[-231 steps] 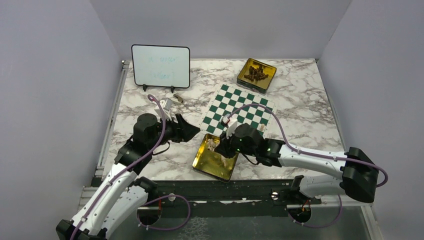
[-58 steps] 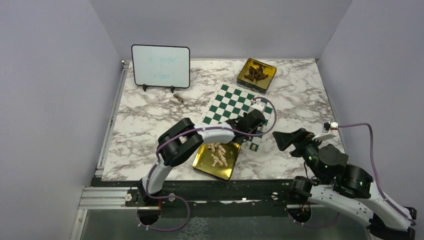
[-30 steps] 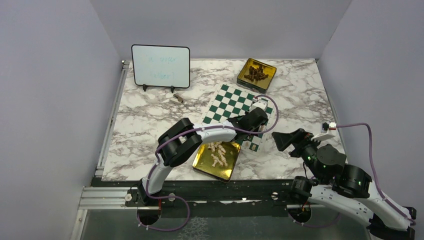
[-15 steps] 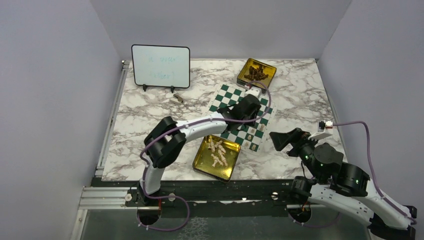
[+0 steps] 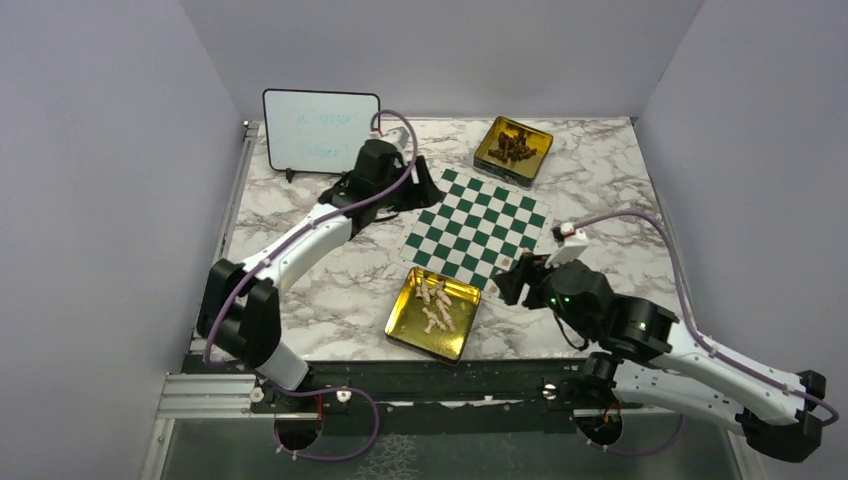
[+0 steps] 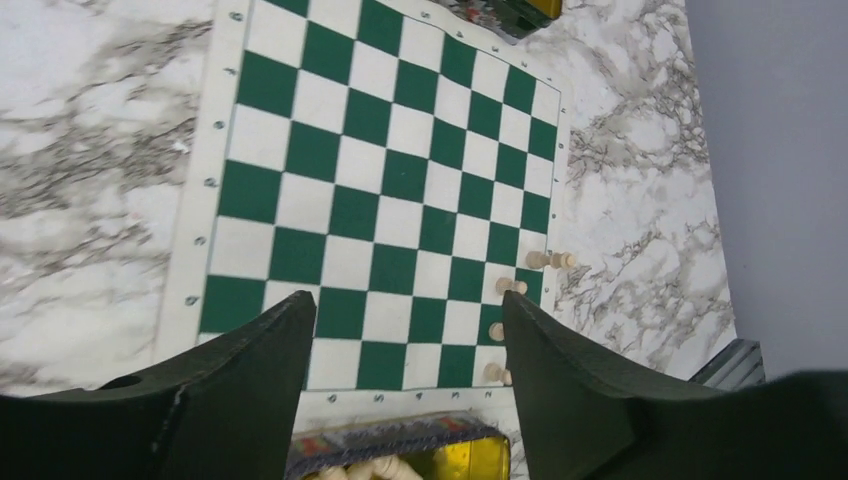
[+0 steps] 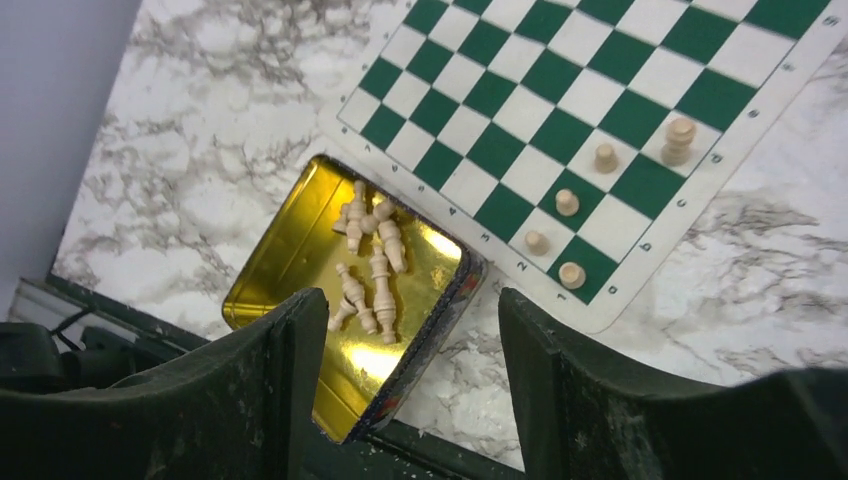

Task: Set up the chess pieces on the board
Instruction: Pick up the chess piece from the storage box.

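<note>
Our left gripper (image 6: 405,310) has quit the board (image 5: 478,222), released; our right gripper (image 7: 398,300), likewise released, nears the chess pieces (image 7: 375,262) in the gold tin (image 7: 288,268).

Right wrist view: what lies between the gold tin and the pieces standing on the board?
Only the board's white border and bare squares, seen in the right wrist view, separate the gold tin from the standing pieces.

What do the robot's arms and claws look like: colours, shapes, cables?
The left arm and right arm have white links, black joints and trailing purple cables. The left claw and right claw are black, each with two broad, tapering fingers.
</note>
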Motion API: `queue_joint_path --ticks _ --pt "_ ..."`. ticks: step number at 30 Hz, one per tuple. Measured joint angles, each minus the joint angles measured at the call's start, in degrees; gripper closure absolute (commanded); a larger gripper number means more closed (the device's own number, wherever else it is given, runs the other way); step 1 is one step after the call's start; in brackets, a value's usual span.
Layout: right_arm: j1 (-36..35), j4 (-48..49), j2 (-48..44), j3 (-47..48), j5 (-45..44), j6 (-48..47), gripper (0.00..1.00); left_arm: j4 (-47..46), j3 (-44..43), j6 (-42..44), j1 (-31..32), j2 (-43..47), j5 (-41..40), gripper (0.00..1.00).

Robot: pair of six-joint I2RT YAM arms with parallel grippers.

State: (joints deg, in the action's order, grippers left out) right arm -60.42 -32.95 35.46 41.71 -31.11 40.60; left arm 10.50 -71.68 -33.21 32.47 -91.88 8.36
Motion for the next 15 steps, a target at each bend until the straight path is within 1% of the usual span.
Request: queue_joint_path --ticks 3,4,5,7,12,15 --pt "0.0 2.4 5.9 0.0 3.2 -0.7 0.47 1.8 4.0 0.3 -4.5 5.9 3.3 0.22" --pt "0.0 3.4 8.0 0.0 4.1 -0.6 0.5 1.8 4.0 0.3 -4.5 5.9 3.3 0.22" --pt "0.0 4.3 10.1 0.0 5.1 -0.4 0.52 2.7 6.3 1.0 -6.4 9.8 3.8 0.21" --pt "0.0 6.2 13.6 0.0 6.6 0.4 0.56 3.4 8.8 2.3 -7.3 13.4 4.0 0.21" --pt "0.0 12.7 21.5 0.0 9.4 3.5 0.57 7.3 15.7 6.4 -7.6 21.4 2.2 0.21" --pt "0.0 15.9 27.9 0.6 11.0 3.0 0.6 9.9 20.2 9.0 -7.6 27.3 -1.1 0.22"
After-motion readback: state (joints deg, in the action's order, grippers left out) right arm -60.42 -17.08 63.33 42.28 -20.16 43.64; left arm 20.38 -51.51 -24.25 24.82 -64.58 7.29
